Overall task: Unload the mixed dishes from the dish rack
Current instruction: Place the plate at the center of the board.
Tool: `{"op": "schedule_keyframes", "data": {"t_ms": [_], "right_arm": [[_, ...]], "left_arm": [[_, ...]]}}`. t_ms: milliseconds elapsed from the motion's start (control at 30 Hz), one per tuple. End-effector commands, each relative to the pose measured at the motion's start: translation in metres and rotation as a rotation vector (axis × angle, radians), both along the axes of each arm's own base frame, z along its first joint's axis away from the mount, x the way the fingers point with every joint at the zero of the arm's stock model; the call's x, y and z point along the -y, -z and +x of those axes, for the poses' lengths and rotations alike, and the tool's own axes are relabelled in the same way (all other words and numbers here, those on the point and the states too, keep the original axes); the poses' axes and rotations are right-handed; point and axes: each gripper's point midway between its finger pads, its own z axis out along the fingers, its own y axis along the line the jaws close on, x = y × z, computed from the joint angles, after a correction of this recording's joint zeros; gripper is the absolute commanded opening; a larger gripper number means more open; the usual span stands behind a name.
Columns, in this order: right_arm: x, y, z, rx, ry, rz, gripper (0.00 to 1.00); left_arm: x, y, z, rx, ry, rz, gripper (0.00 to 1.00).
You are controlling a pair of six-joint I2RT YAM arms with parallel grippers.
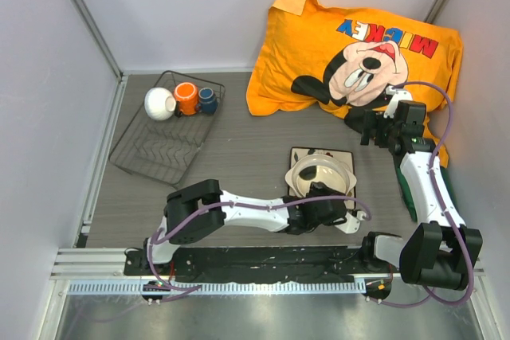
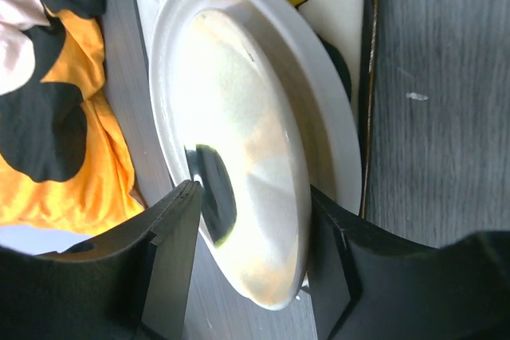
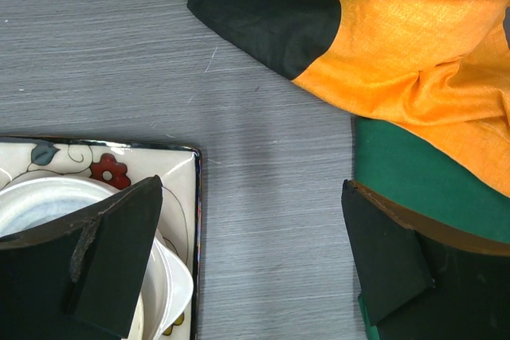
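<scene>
The dark wire dish rack point(image 1: 163, 145) stands at the back left. At its far end sit a small white bowl point(image 1: 159, 103), an orange mug point(image 1: 186, 98) and a dark-blue cup point(image 1: 208, 100). The square flowered plate point(image 1: 299, 154) lies flat on the table in the middle, with the large cream bowl point(image 1: 317, 173) resting on it. My left gripper point(image 1: 331, 201) is open at the bowl's near edge. Its fingers point(image 2: 171, 252) straddle the rim of a separate cream dish in the bowl, one inside and one outside. My right gripper point(image 1: 365, 127) is open and empty, held above bare table point(image 3: 252, 185) to the right of the plate point(image 3: 179, 177).
A large orange Mickey pillow point(image 1: 358, 45) lies at the back right, and it shows in the right wrist view point(image 3: 414, 45). A flat green thing point(image 3: 422, 177) lies under its near edge by the right wall. Grey walls close in both sides and the back.
</scene>
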Motion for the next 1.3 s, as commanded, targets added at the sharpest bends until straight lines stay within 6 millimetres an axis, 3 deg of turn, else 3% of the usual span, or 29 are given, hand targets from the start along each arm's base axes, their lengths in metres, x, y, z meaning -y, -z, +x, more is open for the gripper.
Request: {"op": "schedule_keyframes", "data": {"t_ms": [0, 400, 700, 1267], "right_arm": [[0.001, -0.029, 0.008, 0.085, 0.002, -0.007, 0.98], [0.002, -0.028, 0.008, 0.082, 0.001, -0.009, 0.98], [0.002, -0.028, 0.008, 0.082, 0.003, -0.009, 0.98], [0.002, -0.028, 0.008, 0.081, 0.003, -0.012, 0.98]], "left_arm": [[0.000, -0.017, -0.006, -0.085, -0.004, -0.045, 0.58], [-0.005, -0.036, 0.003, -0.157, -0.044, -0.073, 0.60], [-0.005, -0.046, 0.007, -0.209, -0.054, -0.060, 0.68], [-0.010, -0.030, 0.013, -0.348, -0.073, 0.004, 0.77]]}}
